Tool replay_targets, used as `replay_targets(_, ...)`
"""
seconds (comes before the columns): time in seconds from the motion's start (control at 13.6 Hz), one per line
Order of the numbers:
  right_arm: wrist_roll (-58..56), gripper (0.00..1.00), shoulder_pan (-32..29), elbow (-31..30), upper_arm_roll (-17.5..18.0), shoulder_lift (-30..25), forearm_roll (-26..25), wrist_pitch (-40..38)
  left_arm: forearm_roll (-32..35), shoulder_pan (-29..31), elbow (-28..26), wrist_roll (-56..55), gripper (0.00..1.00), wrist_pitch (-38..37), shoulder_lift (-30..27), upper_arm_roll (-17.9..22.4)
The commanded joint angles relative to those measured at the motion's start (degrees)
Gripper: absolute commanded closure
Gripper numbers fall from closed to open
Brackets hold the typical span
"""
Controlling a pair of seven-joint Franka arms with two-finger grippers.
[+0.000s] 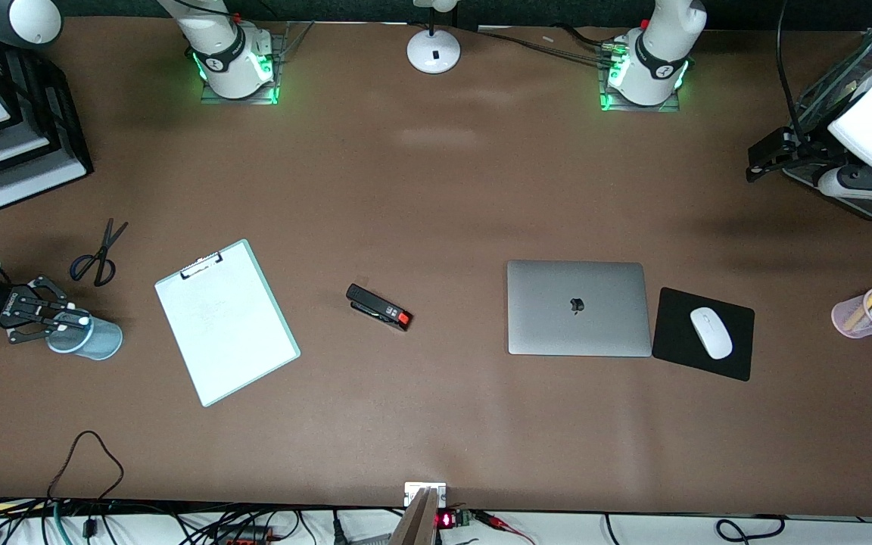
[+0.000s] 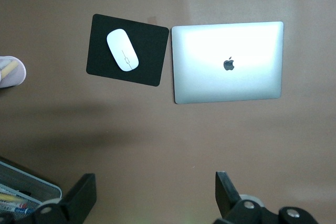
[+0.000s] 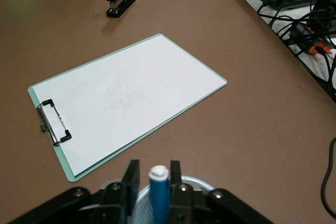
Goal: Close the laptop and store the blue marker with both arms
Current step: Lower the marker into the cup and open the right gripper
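At the right arm's end of the brown desk [image 1: 436, 189], the right arm's black two-finger end effector [image 1: 76, 322] hangs over the mouth of a pale blue translucent plastic cup [image 1: 91, 338]. The slim bright-blue marker with a whitish end [image 3: 159, 192] stands upright between its fingers [image 3: 131, 179], whitish tip up, its lower part down inside the cup's rim. The fingers stand close on either side of the marker, and they are opening to let it go.

A pair of black-handled scissors [image 1: 99, 256] lies near the cup, farther from the front camera. Next along the desk is a white clipboard with a pale green rim and a metal clip [image 1: 225, 321], lying at an angle. Toward the middle lies a black stapler with an orange-red end [image 1: 378, 306].

The slim silver-grey laptop [image 1: 577, 308] is closed, lid flat, its dark apple logo facing up. Just beside it, toward the left arm's end, a black mouse pad [image 1: 731, 354] carries a white oval mouse [image 1: 711, 332]. A pink translucent pen cup [image 1: 860, 319] holding purple, yellow and white pens stands upright near the desk's edge.

The left arm waits, its black end effector [image 2: 155, 198] raised above a wire mesh tray [image 1: 837, 79] at its end of the desk, fingers spread wide and holding nothing.
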Motion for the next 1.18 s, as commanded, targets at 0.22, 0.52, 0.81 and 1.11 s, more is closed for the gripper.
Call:
replay_targets(0.22, 7.16, 0.0, -1.36, 1.82, 0.26, -1.66, 0.02, -5.29, 1.36, -0.4, 1.16, 1.09, 0.0, -1.34, 0.02, 0.1)
replay_targets(0.52, 17.7, 0.0, -0.84, 3.04, 0.35, -7.72, -4.36, -10.57, 1.36, -0.4, 1.16, 1.09, 0.0, -1.34, 0.02, 0.27)
replay_targets(0.81, 28.95, 0.0, 0.56, 8.56, 0.52, -9.58, -7.18, -19.17, 1.36, -0.48, 1.16, 1.18, 0.0, -0.81, 1.16, 0.36)
replay_targets(1.11, 40.47, 0.0, 5.65, 15.79, 0.61, -11.85, -11.14, -23.68, 1.27, -0.4, 2.39, 1.26, 0.0, -0.99, 1.86, 0.36)
